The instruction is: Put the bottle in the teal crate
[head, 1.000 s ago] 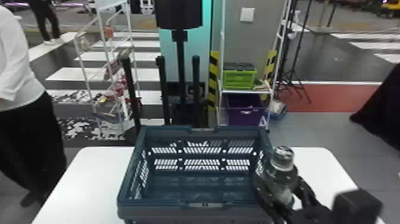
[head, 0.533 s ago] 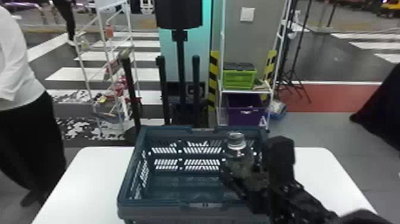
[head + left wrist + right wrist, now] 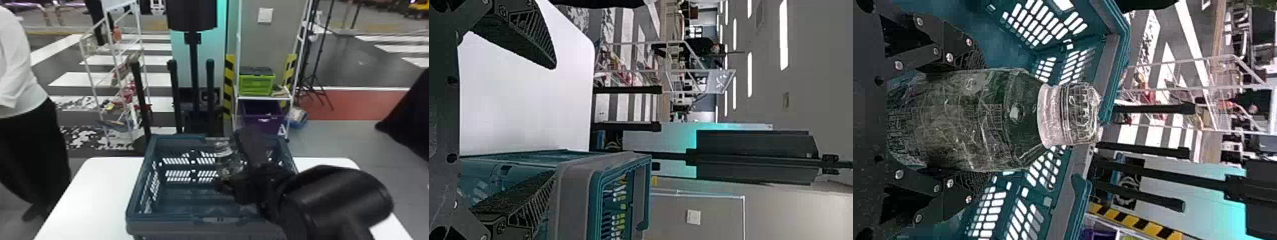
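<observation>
In the head view my right gripper is over the right half of the teal crate, holding the clear bottle at a slant. The right wrist view has that gripper closed on the sides of the bottle, its capped end pointing away from the palm, with the crate's slotted walls around and behind it. My left gripper stands open in the left wrist view, nothing between its fingers, one finger overlapping the crate.
The crate stands on a white table. Behind the table are a white rack, dark upright posts and a shelf with a green box and a purple box.
My right gripper has carried the bottle leftward from the crate's right edge to over its interior, and the right arm now reaches farther across the crate.
</observation>
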{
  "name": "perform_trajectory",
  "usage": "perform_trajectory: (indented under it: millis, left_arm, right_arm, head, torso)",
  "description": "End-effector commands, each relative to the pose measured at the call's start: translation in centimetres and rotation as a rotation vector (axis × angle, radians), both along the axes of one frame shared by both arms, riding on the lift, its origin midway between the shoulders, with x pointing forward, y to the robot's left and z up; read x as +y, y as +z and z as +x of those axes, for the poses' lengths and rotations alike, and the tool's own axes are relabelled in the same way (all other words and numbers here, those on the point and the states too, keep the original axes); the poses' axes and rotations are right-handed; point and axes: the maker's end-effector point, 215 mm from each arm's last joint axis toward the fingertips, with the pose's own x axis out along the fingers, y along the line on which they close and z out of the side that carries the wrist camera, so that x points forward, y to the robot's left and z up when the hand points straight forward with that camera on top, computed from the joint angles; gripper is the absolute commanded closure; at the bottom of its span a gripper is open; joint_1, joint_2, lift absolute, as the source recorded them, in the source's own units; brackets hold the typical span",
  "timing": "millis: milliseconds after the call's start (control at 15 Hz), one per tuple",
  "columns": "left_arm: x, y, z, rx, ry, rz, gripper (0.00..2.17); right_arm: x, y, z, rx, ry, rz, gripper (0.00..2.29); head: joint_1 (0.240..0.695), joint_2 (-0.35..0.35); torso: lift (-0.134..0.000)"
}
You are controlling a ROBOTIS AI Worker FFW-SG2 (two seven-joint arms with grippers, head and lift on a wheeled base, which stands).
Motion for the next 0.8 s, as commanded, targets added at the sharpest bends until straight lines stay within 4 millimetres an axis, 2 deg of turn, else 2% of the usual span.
perform_trajectory:
  millis: [0, 400, 467, 733]
  left_arm:
    - [0.2, 0.1, 0.0, -0.002, 0.002, 0.004, 0.13]
    - [0.6, 0.3, -0.2, -0.005, 0.008, 0.008, 0.13]
    - [0.6, 0.3, -0.2, -0.005, 0.008, 0.008, 0.13]
    - [0.7, 0.5, -0.1, -0.010, 0.009, 0.008, 0.13]
  right_arm:
    - [0.9, -1.3, 1.0, 0.053, 0.012, -0.016, 1.72]
    - [-0.9, -6.4, 2.4, 0.171, -0.008, -0.095, 1.72]
    - [-0.7, -7.0, 2.5, 0.180, -0.001, -0.103, 1.72]
    - [-1.0, -8.3, 2.9, 0.194, -0.002, -0.115, 1.71]
  head:
    - [0.499, 0.000]
    - [0.499, 0.000]
    - [0.499, 0.000]
    - [0.499, 0.000]
  torso:
    - [0.000]
    - [0.000]
    - [0.000]
    - [0.000]
